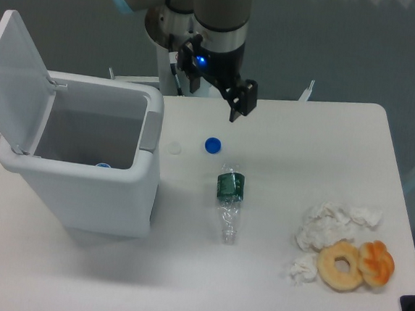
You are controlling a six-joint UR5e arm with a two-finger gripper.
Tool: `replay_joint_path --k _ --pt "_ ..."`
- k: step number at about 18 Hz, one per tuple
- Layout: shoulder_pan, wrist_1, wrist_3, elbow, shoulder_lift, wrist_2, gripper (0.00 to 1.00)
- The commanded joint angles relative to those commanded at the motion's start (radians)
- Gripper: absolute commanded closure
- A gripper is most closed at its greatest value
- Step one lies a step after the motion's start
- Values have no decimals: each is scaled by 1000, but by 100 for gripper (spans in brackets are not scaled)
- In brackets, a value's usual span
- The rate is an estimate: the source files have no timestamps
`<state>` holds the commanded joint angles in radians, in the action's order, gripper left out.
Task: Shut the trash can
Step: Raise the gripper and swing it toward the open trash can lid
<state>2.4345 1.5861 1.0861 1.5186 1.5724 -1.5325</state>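
sitting left of hand point(241, 106): trash can point(92, 189)

White table point(297, 127). On it: trash can point(92, 189) left, lid up; blue cap point(212, 146), white cap point(175, 148), crushed bottle point(229, 201) centre; crumpled tissues point(329, 223), donut point(341, 265), pastry point(377, 263) right.

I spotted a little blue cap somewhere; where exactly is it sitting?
The blue cap lies on the table, just right of the trash can, above the crushed bottle and below the tool.
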Motion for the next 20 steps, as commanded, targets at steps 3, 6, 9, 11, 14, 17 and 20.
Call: replay_joint_path --k 3,6,9,11,14,17,20 --pt "-28 6 -14 5 -15 12 0" --pt "-46 5 -12 3 -9 15 0" --pt "-41 8 -37 8 -21 21 0" --pt "-45 9 -48 15 -35 37 0" --pt "-54 5 -127 25 -38 54 0" --pt "-58 -31 -239 -14 -8 74 0" --pt "-55 -29 -303 -66 -14 174 0"
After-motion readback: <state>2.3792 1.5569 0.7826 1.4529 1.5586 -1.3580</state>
